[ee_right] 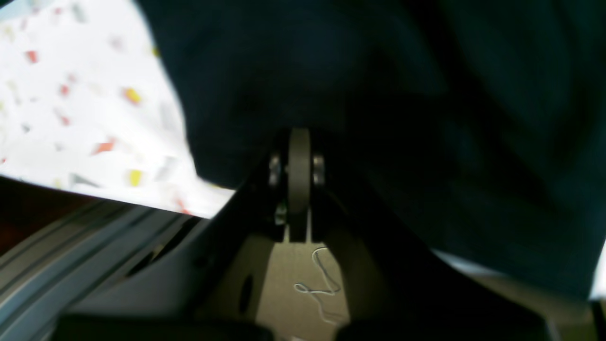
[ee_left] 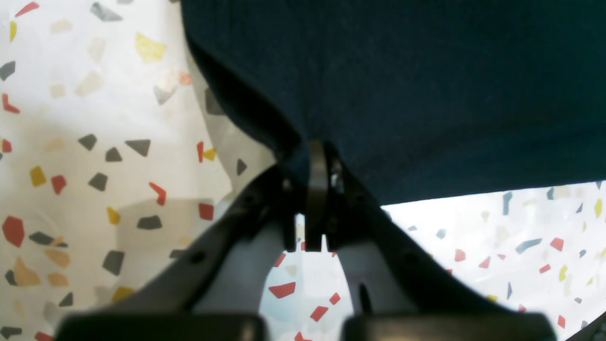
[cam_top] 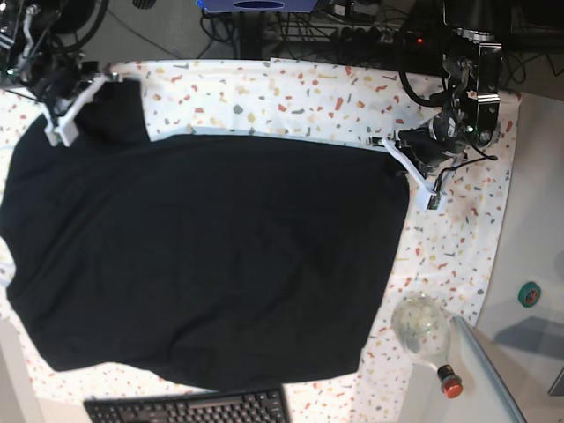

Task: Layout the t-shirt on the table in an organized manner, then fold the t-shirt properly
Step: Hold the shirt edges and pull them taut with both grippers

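Base view shows the t-shirt point(cam_top: 203, 256) spread across the desk point(cam_top: 291, 97), its long axis running left to right, with each arm pinning one far corner. The left gripper point(cam_top: 398, 146) holds the far-right corner and the right gripper point(cam_top: 62, 123) the far-left one, so the cloth stretches between them and extends toward the near edge. In both wrist views the jaws are clenched on dark fabric, which rises directly ahead of the fingertips. Judging from this, the coming move depends on the left arm staying still while the right one moves to flatten that far edge.
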You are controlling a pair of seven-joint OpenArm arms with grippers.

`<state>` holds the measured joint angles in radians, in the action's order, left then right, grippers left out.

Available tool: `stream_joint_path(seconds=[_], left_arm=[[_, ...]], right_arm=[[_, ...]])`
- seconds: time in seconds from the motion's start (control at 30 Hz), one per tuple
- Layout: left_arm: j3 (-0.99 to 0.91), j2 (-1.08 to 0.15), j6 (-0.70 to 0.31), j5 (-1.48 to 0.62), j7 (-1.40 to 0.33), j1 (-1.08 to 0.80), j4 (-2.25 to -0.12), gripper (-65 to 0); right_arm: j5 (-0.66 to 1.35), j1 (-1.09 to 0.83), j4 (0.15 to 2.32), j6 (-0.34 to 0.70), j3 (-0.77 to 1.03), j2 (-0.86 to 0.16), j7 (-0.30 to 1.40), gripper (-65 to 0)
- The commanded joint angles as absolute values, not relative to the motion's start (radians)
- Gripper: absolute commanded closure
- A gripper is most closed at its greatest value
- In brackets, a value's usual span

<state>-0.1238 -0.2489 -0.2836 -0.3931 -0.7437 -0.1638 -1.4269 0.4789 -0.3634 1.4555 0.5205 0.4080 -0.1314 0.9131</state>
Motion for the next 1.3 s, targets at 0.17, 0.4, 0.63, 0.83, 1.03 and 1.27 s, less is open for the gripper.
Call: stream_joint_path(seconds=[0.17,0.4,0.63,0.83,1.03,1.27], left_arm=[[-0.128,-0.259,-0.282,-0.398,-0.725,-0.154,-1.448,0.0],[-0.128,-0.259,-0.282,-0.398,-0.725,-0.154,-1.443,0.0],[-0.128,-0.259,-0.282,-0.398,-0.725,-0.154,-1.443,0.0],[-0.128,-0.259,-0.282,-0.398,-0.725,-0.154,-1.442,0.0],[-0.128,-0.259,-0.282,-0.398,-0.725,-0.154,-1.442,0.0],[-0.128,-0.259,-0.282,-0.398,-0.725,-0.154,-1.442,0.0]], right_arm=[[0.486,-0.421,1.554,0.529,0.308,-0.107,0.929,0.0],[0.490,-0.506,1.810,0.529,0.469,-0.093,0.931,0.0],[0.484,-0.387,1.692,0.536,0.802,-0.071,0.931,-5.7],[0.487,-0.280,1.408,0.630,0.829,-0.174,0.912,-39.9],[0.486,-0.269,1.277,0.645,0.819,-0.203,0.828,-38.0],[0.484,-0.246,1.202,0.650,0.817,-0.203,0.826,-37.8]])
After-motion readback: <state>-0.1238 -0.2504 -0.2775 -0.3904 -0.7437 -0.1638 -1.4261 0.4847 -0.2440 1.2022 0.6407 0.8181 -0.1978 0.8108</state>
